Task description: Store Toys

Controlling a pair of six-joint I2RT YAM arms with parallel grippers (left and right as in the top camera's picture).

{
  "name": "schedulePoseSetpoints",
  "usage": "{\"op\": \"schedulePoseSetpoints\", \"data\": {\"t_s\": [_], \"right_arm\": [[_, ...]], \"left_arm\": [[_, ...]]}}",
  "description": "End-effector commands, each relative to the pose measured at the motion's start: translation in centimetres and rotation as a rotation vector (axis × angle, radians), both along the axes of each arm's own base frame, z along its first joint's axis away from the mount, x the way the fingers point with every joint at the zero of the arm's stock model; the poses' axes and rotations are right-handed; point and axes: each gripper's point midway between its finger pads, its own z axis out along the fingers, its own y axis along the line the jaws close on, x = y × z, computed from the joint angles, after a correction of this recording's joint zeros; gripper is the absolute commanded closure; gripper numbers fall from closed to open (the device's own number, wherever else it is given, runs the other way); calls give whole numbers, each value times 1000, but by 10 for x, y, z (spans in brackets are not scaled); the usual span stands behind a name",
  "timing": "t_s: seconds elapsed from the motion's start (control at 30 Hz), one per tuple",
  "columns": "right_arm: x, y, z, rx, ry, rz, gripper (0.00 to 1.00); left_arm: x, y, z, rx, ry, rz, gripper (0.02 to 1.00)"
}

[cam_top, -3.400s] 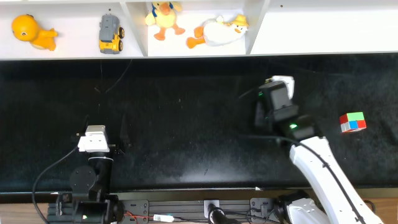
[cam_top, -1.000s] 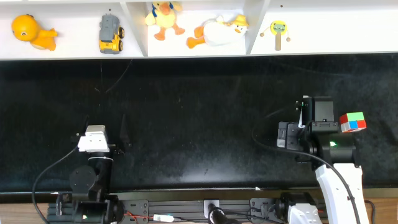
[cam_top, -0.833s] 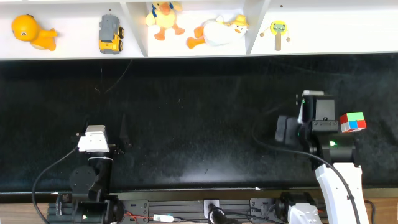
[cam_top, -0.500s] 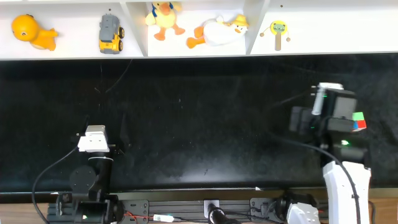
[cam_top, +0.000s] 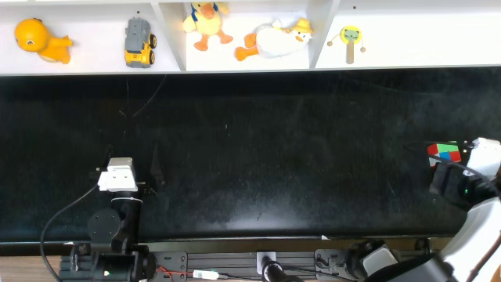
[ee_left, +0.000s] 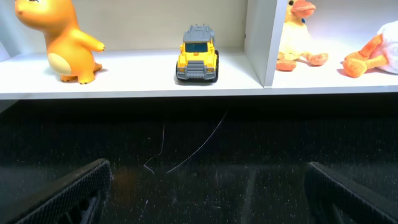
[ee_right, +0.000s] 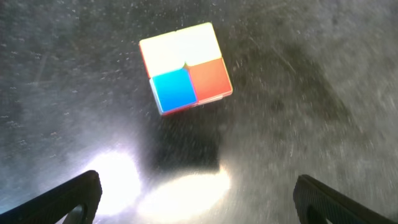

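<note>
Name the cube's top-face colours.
The cube shows blue, orange-red and two pale squares; clearest in right wrist view.

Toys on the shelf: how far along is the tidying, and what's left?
Done: orange figure, truck, yellow duck, white duck and small yellow toy sit on the shelf. In hand: right gripper, open, hovers over the colour cube. Remaining: that cube, on the table.

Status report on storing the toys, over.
Left gripper open, empty, facing the white shelf. Right gripper open, pointed down at the small multicoloured cube on the black table. Nothing in the way.
</note>
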Motion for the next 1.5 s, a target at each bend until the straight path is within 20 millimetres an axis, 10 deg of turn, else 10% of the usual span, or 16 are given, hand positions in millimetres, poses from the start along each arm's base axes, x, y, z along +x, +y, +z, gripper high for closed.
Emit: {"op": "schedulePoseSetpoints", "data": {"t_s": [0.03,0.83,1.5], "right_arm": [[13,-13,-11,-27,-14,92,7],[74,-15,-32,74,-171,112,20],[69,-17,-42,75,-110,56,145]], "left_arm": [[0,0,1,4,-5,0,23],[0,0,1,4,-5,0,23],[0,0,1,4,-6,0,23]]}}
